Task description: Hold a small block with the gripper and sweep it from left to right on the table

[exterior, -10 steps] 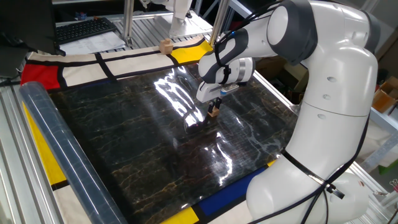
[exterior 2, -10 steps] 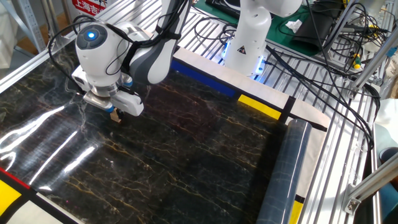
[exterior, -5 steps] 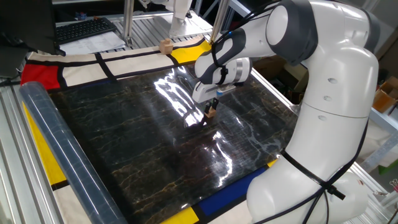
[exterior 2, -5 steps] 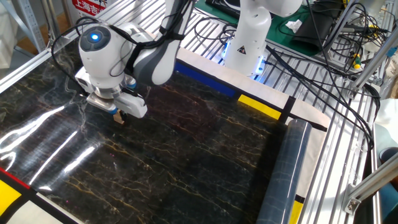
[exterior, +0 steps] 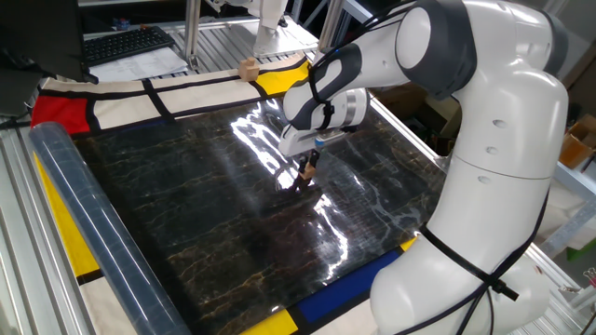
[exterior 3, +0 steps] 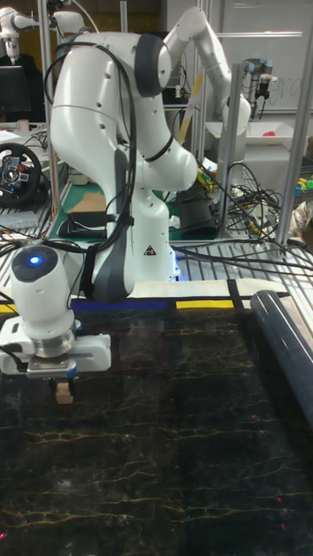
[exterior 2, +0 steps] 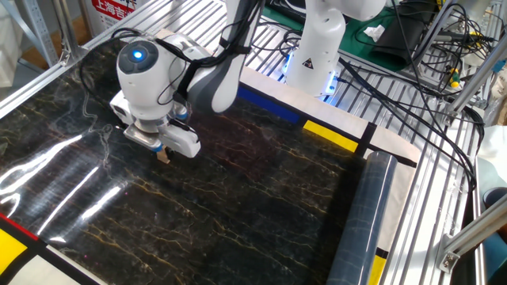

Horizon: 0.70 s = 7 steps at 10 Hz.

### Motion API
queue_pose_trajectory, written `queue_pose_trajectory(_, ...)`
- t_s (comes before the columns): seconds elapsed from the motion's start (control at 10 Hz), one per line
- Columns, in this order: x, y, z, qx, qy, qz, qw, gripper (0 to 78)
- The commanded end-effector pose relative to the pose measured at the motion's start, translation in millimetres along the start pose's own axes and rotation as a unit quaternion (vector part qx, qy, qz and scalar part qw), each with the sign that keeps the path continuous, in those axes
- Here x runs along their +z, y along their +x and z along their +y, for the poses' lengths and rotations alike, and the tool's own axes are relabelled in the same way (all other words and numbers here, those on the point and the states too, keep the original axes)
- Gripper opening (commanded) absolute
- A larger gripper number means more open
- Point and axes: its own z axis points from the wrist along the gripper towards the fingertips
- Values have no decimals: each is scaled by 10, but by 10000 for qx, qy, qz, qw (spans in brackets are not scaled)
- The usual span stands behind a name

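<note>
My gripper (exterior: 305, 168) (exterior 2: 164, 154) (exterior 3: 63, 387) points straight down at the table (exterior: 186, 195) (exterior 2: 238, 198) (exterior 3: 191, 434) and is shut on the small block (exterior: 304, 171) (exterior 2: 164, 157) (exterior 3: 63, 394), a tiny tan wooden cube. The cube pokes out below the black fingertips, at or just above the glossy black marble-patterned sheet; whether it touches I cannot tell. In the tall fixed view the block hangs under the blue-lit wrist at the left side of the sheet.
A clear plastic roll (exterior: 88, 223) (exterior 2: 360, 222) (exterior 3: 287, 343) lies along one edge of the sheet. A paler, larger wooden cube (exterior: 248, 68) sits on the cloth border at the far edge. The white arm base (exterior: 494, 186) stands on the table beside the cloth.
The gripper, still shut on the small block, has slid along the table: leftward in one fixed view, rightward in the other fixed view.
</note>
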Motion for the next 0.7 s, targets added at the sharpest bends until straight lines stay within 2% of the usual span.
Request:
queue_pose_trajectory(0.1, -15, 0, 34, 65, 0, -15, 10000, 12)
queue_pose_trajectory(0.3, -10, -10, -4, 71, 17, -20, 10000, 12)
queue_pose_trajectory(0.6, -16, -99, -340, -199, 23, -20, 9998, 12)
queue_pose_trajectory(0.7, -16, -99, -340, -199, 23, -20, 9998, 12)
